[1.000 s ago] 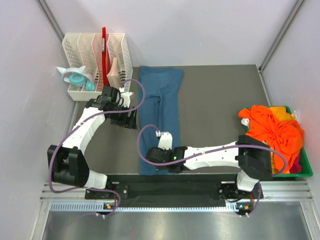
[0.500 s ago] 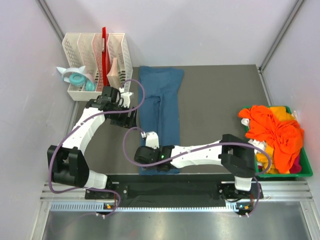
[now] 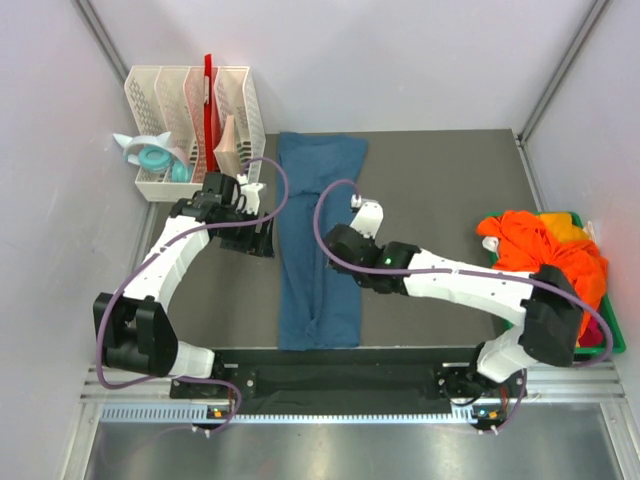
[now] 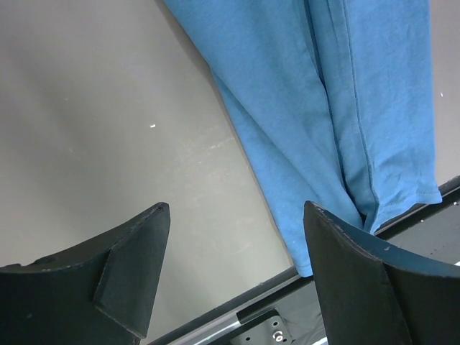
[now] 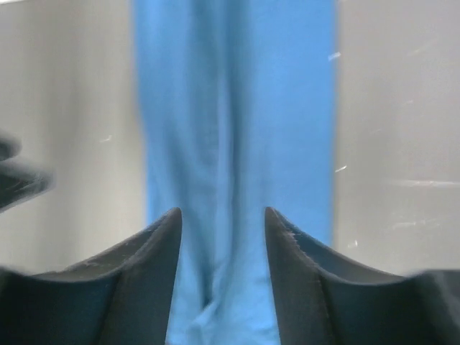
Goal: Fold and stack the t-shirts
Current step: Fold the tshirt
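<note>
A teal-blue t-shirt (image 3: 320,240) lies folded into a long narrow strip from the table's far side to its near edge. It also shows in the left wrist view (image 4: 338,108) and the right wrist view (image 5: 237,108). My right gripper (image 3: 338,250) hovers over the strip's middle, open, with nothing between its fingers (image 5: 223,215). My left gripper (image 3: 255,240) stands open just left of the strip, over bare table (image 4: 237,212). Orange t-shirts (image 3: 545,260) are heaped at the right.
A green bin (image 3: 612,340) at the right edge holds the orange heap. A white slotted rack (image 3: 195,120) and teal headphones stand at the back left. A black rail (image 3: 350,375) runs along the table's near edge.
My right gripper opened at the strip's near end, then swung away from the near edge to over the strip's middle. The left arm stayed put.
</note>
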